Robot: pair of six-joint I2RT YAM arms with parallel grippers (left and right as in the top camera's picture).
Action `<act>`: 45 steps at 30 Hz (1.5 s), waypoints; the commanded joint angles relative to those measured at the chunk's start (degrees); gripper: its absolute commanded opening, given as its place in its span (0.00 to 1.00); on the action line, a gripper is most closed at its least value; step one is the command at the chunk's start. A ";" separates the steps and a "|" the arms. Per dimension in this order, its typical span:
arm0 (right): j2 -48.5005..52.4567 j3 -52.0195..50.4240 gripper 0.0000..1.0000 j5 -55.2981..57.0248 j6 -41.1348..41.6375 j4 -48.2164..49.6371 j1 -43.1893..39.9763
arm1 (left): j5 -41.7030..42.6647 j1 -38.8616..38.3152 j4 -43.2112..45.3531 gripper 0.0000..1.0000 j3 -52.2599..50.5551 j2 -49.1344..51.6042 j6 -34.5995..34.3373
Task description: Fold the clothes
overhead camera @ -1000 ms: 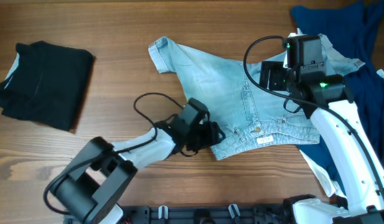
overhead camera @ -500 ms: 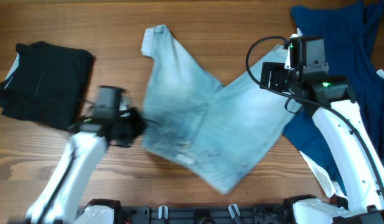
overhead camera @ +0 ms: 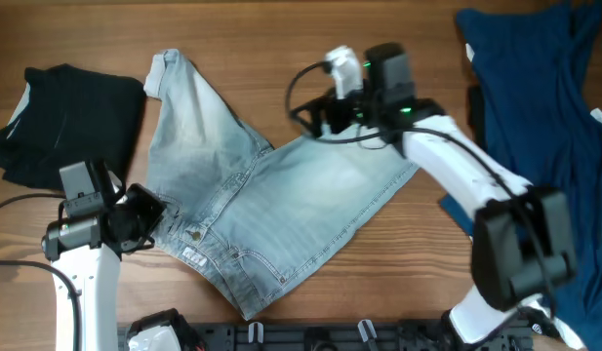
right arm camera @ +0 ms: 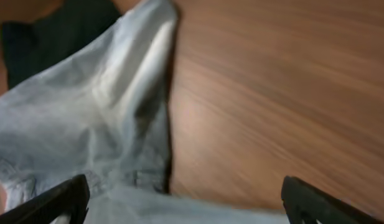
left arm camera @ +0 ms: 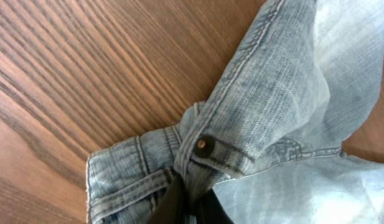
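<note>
The light-blue denim shorts [overhead camera: 281, 195] lie spread across the table's middle, one leg pointing to the far left and the waistband at the front left. My left gripper [overhead camera: 152, 210] is shut on the waistband beside the metal button [left arm camera: 204, 144], with denim bunched between the jaws [left arm camera: 192, 202]. My right gripper [overhead camera: 315, 117] is open over the far edge of the shorts. Its fingers are wide apart with nothing between them [right arm camera: 188, 205], and the denim [right arm camera: 86, 124] lies below. The black garment [overhead camera: 71, 127] lies folded at the left. The navy garment [overhead camera: 535, 107] lies at the right.
The black garment also shows at the top left of the right wrist view [right arm camera: 55, 31]. Bare wood [overhead camera: 281, 39] runs along the far side. A white fabric edge [overhead camera: 601, 119] peeks from the navy garment at the right border.
My left gripper has dragged the waistband to the front left, and the shorts slid left with it. My right arm has swung left from the shorts' right end to the table's middle, gripper open.
</note>
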 commanded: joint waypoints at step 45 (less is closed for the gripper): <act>-6.08 12.07 0.32 21.05 9.03 -29.03 -0.98 | -10.93 -8.09 34.91 0.04 -0.13 11.54 1.33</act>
